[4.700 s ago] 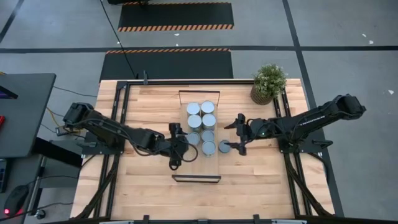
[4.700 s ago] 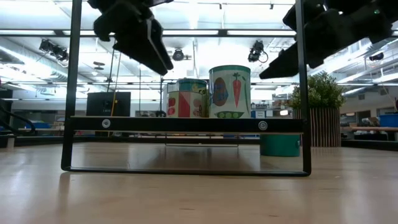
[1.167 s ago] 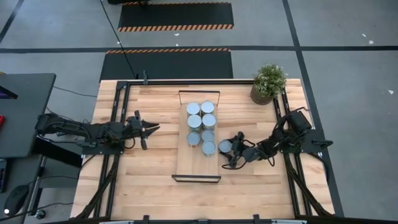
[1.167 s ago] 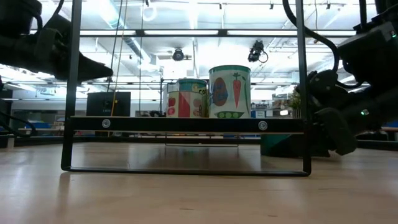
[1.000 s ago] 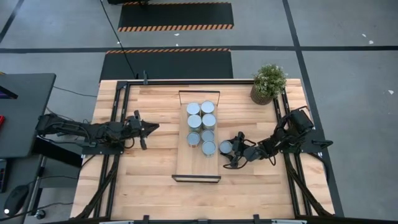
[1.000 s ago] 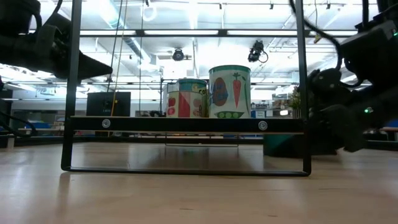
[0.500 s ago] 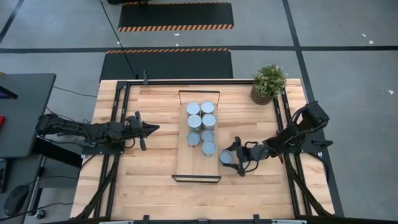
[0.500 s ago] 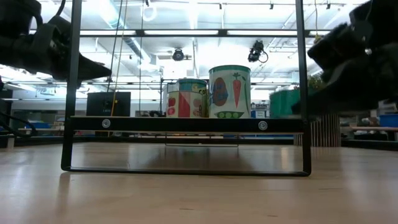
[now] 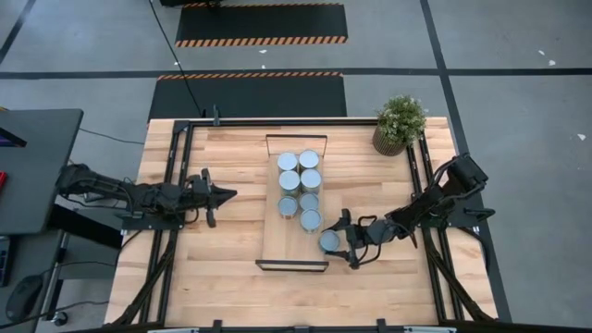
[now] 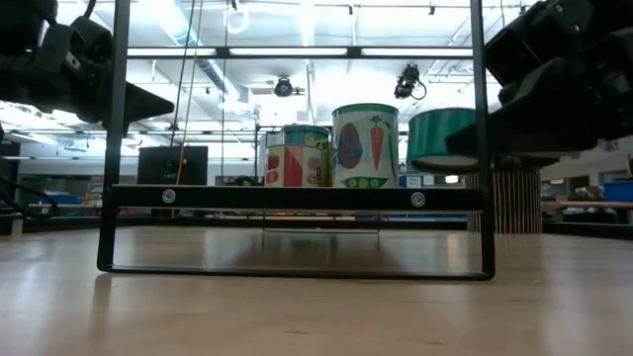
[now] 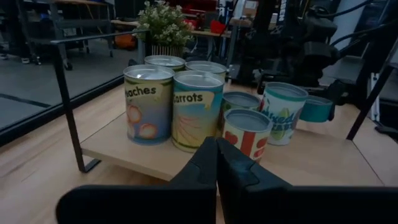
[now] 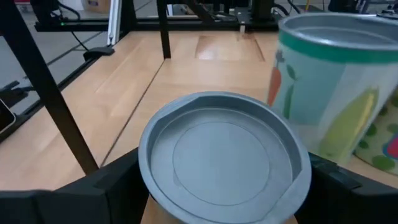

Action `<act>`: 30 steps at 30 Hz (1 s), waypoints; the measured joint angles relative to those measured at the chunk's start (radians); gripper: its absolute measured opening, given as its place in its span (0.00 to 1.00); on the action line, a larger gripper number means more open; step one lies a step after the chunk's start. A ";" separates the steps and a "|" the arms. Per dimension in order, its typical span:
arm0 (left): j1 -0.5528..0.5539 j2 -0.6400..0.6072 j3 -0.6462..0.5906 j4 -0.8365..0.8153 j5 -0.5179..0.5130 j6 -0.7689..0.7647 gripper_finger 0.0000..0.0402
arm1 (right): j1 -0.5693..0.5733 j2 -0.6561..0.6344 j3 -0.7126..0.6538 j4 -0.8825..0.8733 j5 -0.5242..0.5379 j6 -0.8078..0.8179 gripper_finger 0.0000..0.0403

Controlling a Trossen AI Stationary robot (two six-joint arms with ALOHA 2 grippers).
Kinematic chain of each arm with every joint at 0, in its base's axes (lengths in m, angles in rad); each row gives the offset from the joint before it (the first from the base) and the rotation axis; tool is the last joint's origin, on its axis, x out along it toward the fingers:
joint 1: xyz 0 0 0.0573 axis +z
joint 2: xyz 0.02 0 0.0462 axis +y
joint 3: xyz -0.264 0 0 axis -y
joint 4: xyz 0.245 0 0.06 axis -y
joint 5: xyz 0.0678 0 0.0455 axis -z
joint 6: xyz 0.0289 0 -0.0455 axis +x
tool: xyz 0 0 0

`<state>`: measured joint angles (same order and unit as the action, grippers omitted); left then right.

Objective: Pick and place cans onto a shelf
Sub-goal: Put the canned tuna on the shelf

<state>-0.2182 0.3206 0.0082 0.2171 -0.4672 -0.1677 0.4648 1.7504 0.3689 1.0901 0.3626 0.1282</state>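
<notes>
on the wooden table [image 9: 222, 250], right gripper [image 9: 343, 240] clamped around a can [image 9: 329, 240] over the shelf [image 9: 282, 245] edge; left gripper [image 9: 225, 193] closed, empty.

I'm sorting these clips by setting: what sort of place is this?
Probably a robotics lab or workshop: a wooden workbench on a concrete floor with hazard-striped mats, and ceiling strip lights over cluttered benches behind.

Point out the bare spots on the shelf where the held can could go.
The shelf is bare along its near end, between the last can and the black end frame, mostly on the left gripper's side. The right gripper holds a can over that end's edge. The far half is crowded.
</notes>
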 joint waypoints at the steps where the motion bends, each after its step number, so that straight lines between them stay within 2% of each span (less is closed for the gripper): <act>1: -0.004 0.000 0.000 0.001 -0.002 0.000 0.01 | 0.000 0.000 0.004 -0.003 0.000 -0.001 0.79; 15: -0.074 0.000 0.000 0.001 -0.037 -0.020 0.01 | 0.020 0.004 0.052 -0.056 -0.024 -0.006 0.79; 24: -0.075 0.000 0.000 -0.041 -0.037 -0.058 0.01 | 0.024 0.099 0.116 -0.037 -0.027 -0.011 0.79; 30: -0.074 0.000 0.000 -0.049 -0.037 -0.058 0.01 | 0.019 0.130 0.189 -0.131 -0.021 -0.035 0.79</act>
<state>-0.2920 0.3203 0.0078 0.1681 -0.5041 -0.2253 0.4837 1.8801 0.5579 0.9590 0.3416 0.0933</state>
